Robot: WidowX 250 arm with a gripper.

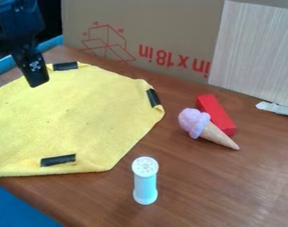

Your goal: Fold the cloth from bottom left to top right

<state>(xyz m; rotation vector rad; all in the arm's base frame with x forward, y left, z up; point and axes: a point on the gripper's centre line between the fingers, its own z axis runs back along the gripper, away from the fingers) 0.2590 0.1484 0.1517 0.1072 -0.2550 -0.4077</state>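
On the brown cardboard (152, 20) standing behind the worktop (199, 190), I read large red lettering (175, 56) printed upside down: turned the right way up, it says "in x 18 in", and at my right it runs up to the edge of the pale wood-grained panel (252, 48). Beside the lettering, on the same cardboard, I see a red line drawing of an open box (107, 42), with tiny red marks around it that are too small for me to read. A small white marking (35, 65) sits on my dark jaws, but I can't make out what it says.
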